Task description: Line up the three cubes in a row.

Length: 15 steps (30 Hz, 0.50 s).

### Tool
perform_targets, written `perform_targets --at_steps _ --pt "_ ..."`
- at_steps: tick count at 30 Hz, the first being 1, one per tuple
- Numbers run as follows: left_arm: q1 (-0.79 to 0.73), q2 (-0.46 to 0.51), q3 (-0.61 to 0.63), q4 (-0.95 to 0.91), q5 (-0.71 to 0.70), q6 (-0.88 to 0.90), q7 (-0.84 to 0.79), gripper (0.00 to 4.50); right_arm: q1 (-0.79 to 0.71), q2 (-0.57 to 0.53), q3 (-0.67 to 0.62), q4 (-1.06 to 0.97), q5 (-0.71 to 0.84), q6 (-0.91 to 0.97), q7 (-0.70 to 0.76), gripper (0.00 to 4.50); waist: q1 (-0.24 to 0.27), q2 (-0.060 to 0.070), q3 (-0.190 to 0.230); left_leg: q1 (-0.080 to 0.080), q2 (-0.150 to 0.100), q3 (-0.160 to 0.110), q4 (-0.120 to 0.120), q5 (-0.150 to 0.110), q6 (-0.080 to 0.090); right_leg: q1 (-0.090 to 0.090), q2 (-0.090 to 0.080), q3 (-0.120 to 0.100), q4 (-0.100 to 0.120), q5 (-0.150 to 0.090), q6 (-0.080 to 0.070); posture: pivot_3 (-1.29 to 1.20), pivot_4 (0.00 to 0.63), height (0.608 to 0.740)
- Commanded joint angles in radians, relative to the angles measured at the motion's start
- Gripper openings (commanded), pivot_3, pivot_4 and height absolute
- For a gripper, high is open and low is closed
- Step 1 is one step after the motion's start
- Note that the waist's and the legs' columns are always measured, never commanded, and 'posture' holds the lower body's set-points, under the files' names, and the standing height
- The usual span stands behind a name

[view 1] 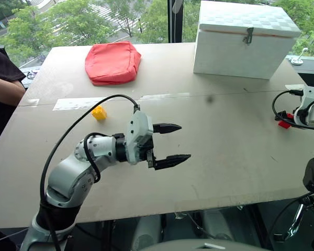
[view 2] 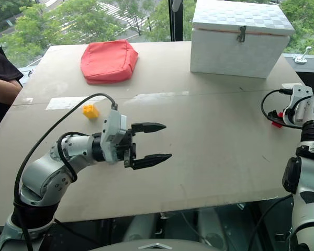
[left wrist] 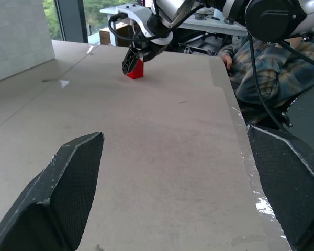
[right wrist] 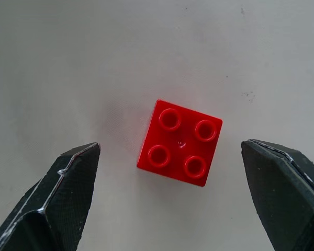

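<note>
Wide apart and holding nothing, my right gripper [right wrist: 170, 196] hangs over the red cube [right wrist: 180, 142], which sits studs-up on the table [right wrist: 68, 63] between my fingers, untouched. My left gripper [view 1: 170, 145] is spread, empty, with the yellow cube [view 1: 99, 112] lying behind it.

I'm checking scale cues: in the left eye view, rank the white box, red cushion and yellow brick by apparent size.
1. White box, largest.
2. Red cushion.
3. Yellow brick, far smallest, though it lies nearer the camera.
</note>
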Motion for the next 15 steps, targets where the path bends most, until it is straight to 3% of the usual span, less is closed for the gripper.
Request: perform_targets --at_steps 1,4,9,12,15 --pt "-0.02 -0.013 0.008 -0.036 -0.019 -0.002 0.024 4.47 -0.054 0.001 -0.006 0.08 -0.019 -0.092 -0.023 4.44 0.0 0.0 0.0 0.0 0.0 0.0 0.0 0.0 0.0 0.0 0.0 0.0 0.0 0.0 0.0 0.0 0.15 0.74" --pt "-0.009 -0.017 0.005 -0.046 -0.021 -0.001 0.036 4.5 -0.074 0.009 0.001 0.169 -0.034 -0.172 -0.041 3.71 -0.002 0.0 0.0 0.0 0.0 0.001 0.0 0.0 0.0 0.0 0.0 0.0 0.0 0.0 0.0 0.0 0.15 0.74" --pt "0.006 -0.018 0.018 -0.065 -0.032 0.007 0.065 4.5 -0.096 -0.001 0.037 0.23 -0.048 -0.208 -0.01 1.35 -0.002 0.0 0.0 0.0 0.0 0.001 0.0 0.0 0.0 0.0 0.0 0.001 0.0 0.0 0.0 0.0 0.15 0.74" --pt "0.034 -0.007 0.039 -0.079 -0.034 0.01 0.08 4.5 -0.077 -0.036 0.143 0.153 -0.056 -0.155 0.136 1.36 -0.002 0.0 0.0 0.0 0.0 0.001 0.0 0.0 0.0 0.0 0.0 0.001 0.0 0.0 0.0 0.0 0.15 0.74" --pt "0.082 -0.003 0.077 -0.092 -0.032 -0.001 0.102 4.5 0.052 -0.106 0.318 -0.153 -0.011 -0.251 0.464 1.36 0.001 0.001 0.0 0.0 0.002 0.0 0.0 -0.001 0.001 0.0 0.0 0.0 0.0 0.0 0.0 0.0 0.15 0.74"
